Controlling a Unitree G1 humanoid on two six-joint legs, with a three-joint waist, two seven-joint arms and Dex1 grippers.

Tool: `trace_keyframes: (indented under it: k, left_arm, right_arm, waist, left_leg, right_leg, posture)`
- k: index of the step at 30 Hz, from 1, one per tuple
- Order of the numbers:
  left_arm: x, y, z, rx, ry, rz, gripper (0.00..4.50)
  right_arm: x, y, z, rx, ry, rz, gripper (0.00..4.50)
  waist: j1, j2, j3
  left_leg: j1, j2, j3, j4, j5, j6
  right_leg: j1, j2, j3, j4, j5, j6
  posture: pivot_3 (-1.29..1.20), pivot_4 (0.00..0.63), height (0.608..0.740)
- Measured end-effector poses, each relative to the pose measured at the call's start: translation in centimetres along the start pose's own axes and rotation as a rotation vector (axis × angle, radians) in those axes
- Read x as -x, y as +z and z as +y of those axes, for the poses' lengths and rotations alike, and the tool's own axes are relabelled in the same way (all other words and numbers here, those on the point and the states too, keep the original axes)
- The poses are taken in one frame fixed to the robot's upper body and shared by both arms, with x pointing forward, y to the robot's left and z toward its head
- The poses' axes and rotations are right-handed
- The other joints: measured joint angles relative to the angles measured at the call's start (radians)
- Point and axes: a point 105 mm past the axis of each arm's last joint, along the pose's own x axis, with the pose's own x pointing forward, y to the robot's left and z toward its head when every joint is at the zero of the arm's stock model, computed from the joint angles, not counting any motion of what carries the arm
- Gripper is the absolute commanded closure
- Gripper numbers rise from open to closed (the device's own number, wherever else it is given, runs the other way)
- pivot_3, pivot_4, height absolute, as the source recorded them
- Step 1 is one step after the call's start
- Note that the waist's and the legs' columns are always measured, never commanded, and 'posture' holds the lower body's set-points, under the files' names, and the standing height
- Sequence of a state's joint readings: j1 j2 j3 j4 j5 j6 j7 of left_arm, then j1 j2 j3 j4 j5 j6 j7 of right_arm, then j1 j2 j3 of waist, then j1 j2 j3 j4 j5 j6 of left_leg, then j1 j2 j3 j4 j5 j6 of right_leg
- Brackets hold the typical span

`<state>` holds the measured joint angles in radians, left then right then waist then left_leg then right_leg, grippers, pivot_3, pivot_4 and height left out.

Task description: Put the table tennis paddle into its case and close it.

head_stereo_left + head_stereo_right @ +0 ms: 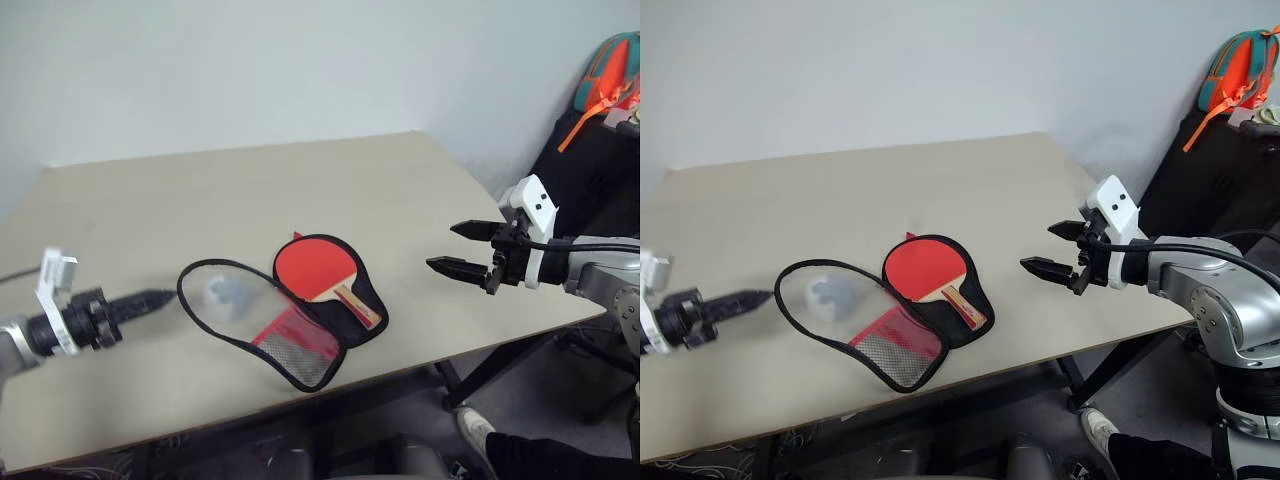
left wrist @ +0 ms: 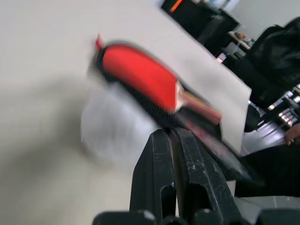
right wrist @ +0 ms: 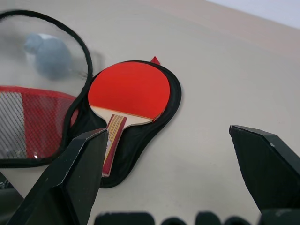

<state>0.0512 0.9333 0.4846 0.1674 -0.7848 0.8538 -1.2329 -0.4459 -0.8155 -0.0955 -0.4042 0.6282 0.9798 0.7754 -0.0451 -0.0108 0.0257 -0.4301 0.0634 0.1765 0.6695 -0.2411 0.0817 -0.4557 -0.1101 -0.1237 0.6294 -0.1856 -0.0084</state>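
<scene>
The table tennis paddle (image 1: 312, 268) lies flat in the black-lined half of the open case (image 1: 372, 300), red face up, handle pointing toward the table's front edge. The case's other half (image 1: 290, 345) is spread to the left, blurred, showing red fabric and black mesh inside a black trim. My left gripper (image 1: 168, 296) is shut on that flap's outer edge, holding it. In the left wrist view its fingers (image 2: 157, 154) point at the paddle (image 2: 140, 79). My right gripper (image 1: 440, 246) hovers open to the right of the case, apart from it; the paddle (image 3: 129, 89) shows between its fingers.
The tan table (image 1: 250, 190) has bare room behind and to the left of the case. Its front edge runs close below the case. A black chair with an orange and teal backpack (image 1: 610, 75) stands at the far right. A person's shoe (image 1: 478, 425) shows on the floor.
</scene>
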Motion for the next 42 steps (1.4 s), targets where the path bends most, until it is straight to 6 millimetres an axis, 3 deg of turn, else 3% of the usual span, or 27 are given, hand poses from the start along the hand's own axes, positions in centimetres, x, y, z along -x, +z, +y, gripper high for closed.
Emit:
trace_keyframes:
  k: [2, 4, 6, 18, 21, 28, 31, 34, 39, 42]
  left_arm:
    - [-0.7, -3.3, -0.7, 0.066, -0.006, 0.002, 4.44]
    - [-1.1, -5.2, -1.3, 0.106, -0.010, 0.014, 4.44]
    - [-1.8, -5.8, -2.0, 0.109, -0.025, 0.011, 4.44]
    - [-5.3, -1.9, -3.7, 0.016, -0.126, -0.105, 4.44]
    - [-7.9, -0.8, -5.2, 0.012, -0.192, -0.158, 4.44]
    - [-15.8, 0.4, -11.3, -0.005, -0.345, -0.184, 4.44]
    - [-17.5, 0.1, -12.6, -0.007, -0.338, -0.170, 4.44]
    - [-17.8, -0.6, -13.3, 0.007, -0.338, -0.120, 4.44]
    - [-16.1, -2.7, -12.8, 0.083, -0.327, -0.001, 4.44]
    - [-14.8, -3.5, -11.9, 0.117, -0.289, 0.041, 3.89]
  right_arm:
    - [-0.1, -0.1, 0.1, -0.007, -0.002, 0.002, 0.00]
    - [-0.1, -0.4, 0.2, -0.015, 0.001, 0.006, 0.00]
    - [-0.1, -0.5, 0.2, -0.021, 0.005, 0.008, 0.00]
    - [-0.3, -0.5, 0.3, -0.026, 0.005, 0.003, 0.00]
    - [-0.4, -0.5, 0.3, -0.030, 0.003, -0.002, 0.00]
    - [-0.7, -0.5, 0.4, -0.038, 0.004, -0.012, 0.00]
    - [-0.8, -0.6, 0.5, -0.041, 0.003, -0.012, 0.00]
    - [-0.8, -0.9, 0.4, -0.048, -0.005, -0.007, 0.00]
    - [-0.7, -1.0, 0.6, -0.046, -0.007, -0.006, 0.00]
    - [-0.8, -1.0, 0.7, -0.048, -0.005, -0.009, 0.00]
  waist:
    - [-0.002, 0.000, 0.000]
    - [-0.001, -0.001, 0.000]
    - [0.003, -0.001, 0.000]
    - [0.015, -0.001, 0.000]
    - [0.023, -0.001, 0.000]
    - [0.026, -0.001, -0.001]
    - [0.023, -0.001, -0.001]
    - [0.023, -0.001, -0.001]
    - [0.023, -0.001, -0.001]
    - [0.025, 0.000, 0.000]
  left_leg:
    - [0.000, 0.000, 0.002, -0.001, 0.000, 0.000]
    - [0.000, 0.001, 0.002, -0.001, 0.000, 0.000]
    - [0.000, 0.001, 0.002, -0.001, 0.000, 0.000]
    - [0.000, 0.000, 0.003, 0.000, 0.000, 0.000]
    - [0.000, 0.000, 0.003, 0.002, 0.000, 0.000]
    - [0.002, 0.000, 0.000, 0.007, -0.002, 0.003]
    - [0.002, 0.001, 0.000, 0.007, -0.002, 0.003]
    - [0.002, 0.002, 0.000, 0.007, -0.002, 0.003]
    - [0.002, 0.002, -0.001, 0.008, -0.002, 0.003]
    - [0.002, 0.001, -0.002, 0.009, -0.003, 0.004]
  right_leg:
    - [-0.001, -0.001, 0.000, 0.000, 0.000, 0.000]
    - [-0.001, -0.001, 0.000, 0.000, 0.000, 0.000]
    - [-0.001, -0.001, -0.001, 0.001, 0.000, 0.000]
    - [0.000, 0.001, -0.001, 0.000, 0.000, 0.000]
    - [0.001, 0.001, -0.001, 0.001, 0.001, 0.000]
    - [0.010, 0.004, -0.002, 0.000, 0.001, 0.001]
    - [0.010, 0.005, -0.002, 0.000, 0.001, 0.001]
    - [0.010, 0.006, -0.002, 0.000, 0.001, 0.001]
    - [0.010, 0.006, -0.002, 0.000, 0.001, 0.001]
    - [0.010, 0.005, -0.003, -0.001, 0.001, 0.001]
  posture:
    - [0.00, 0.000, 0.715]
    - [0.00, 0.000, 0.715]
    - [0.00, 0.000, 0.715]
    - [0.00, 0.000, 0.715]
    - [0.00, 0.000, 0.715]
    - [0.00, 0.000, 0.715]
    - [0.00, 0.000, 0.715]
    - [0.00, 0.000, 0.715]
    - [0.00, 0.000, 0.715]
    - [0.00, 0.000, 0.715]
